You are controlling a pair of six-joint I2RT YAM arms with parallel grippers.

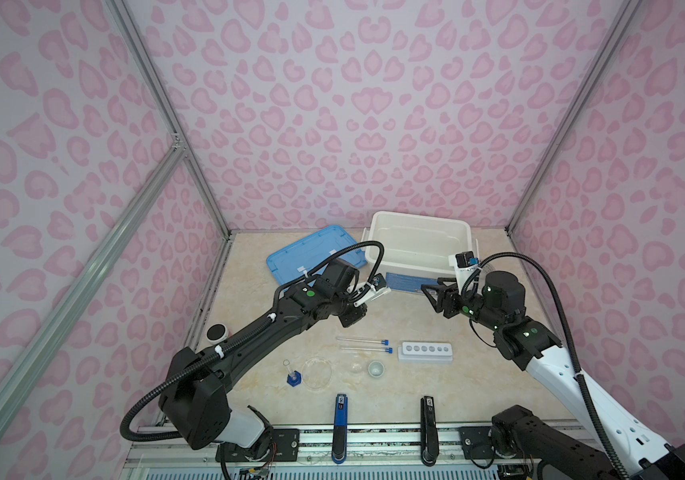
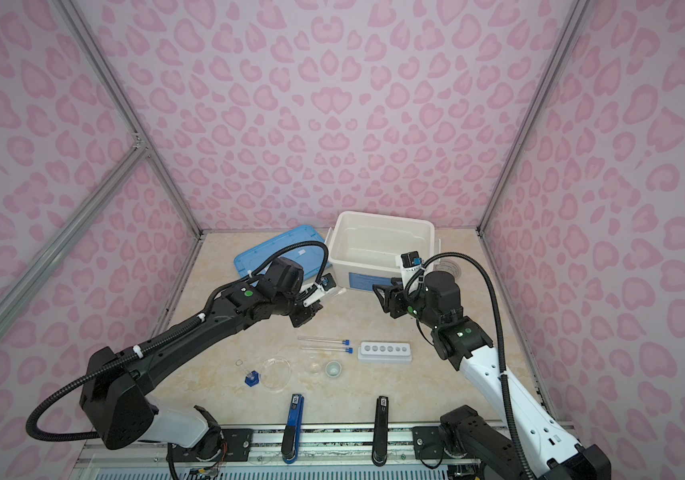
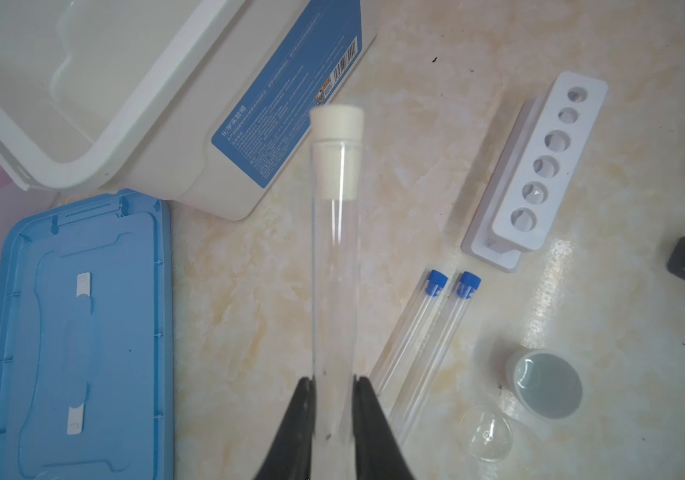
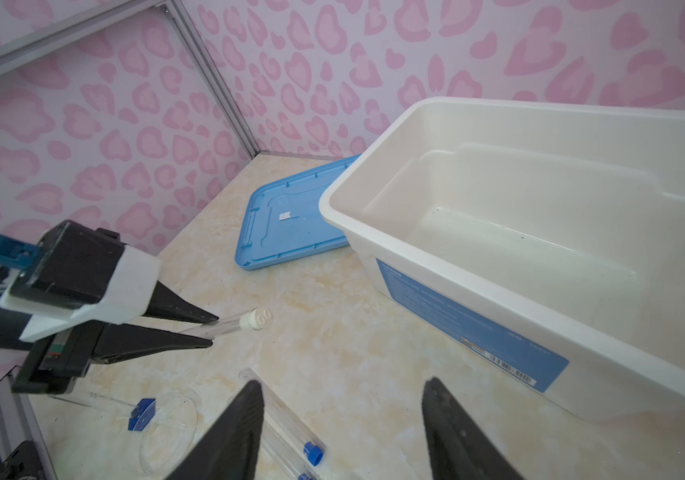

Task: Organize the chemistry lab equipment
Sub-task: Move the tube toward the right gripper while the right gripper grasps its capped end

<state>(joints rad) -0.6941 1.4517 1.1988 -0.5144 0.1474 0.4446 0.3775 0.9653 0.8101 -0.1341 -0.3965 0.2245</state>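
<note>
My left gripper point(image 1: 367, 298) point(image 3: 334, 380) is shut on a clear tube with a white cap point(image 3: 334, 249), held above the table in front of the white bin point(image 1: 419, 215). In the right wrist view that tube's cap point(image 4: 255, 320) sticks out past the left gripper's fingers point(image 4: 191, 316). My right gripper point(image 1: 430, 293) point(image 4: 344, 382) hangs open and empty near the bin's front wall. Two blue-capped tubes point(image 1: 363, 345) lie side by side next to the white six-hole rack point(image 1: 426, 352). A clear round dish point(image 1: 317, 372), a blue-based cylinder point(image 1: 293, 374) and a small white cup point(image 1: 376, 368) stand nearer the front.
The bin is empty, and its blue lid point(image 1: 311, 253) lies flat to its left. A small clear glass dome point(image 1: 355, 368) sits beside the cup. A pink jar with a black lid point(image 1: 218, 331) stands at the left table edge. Two gripper docks point(image 1: 340, 419) stand at the front edge.
</note>
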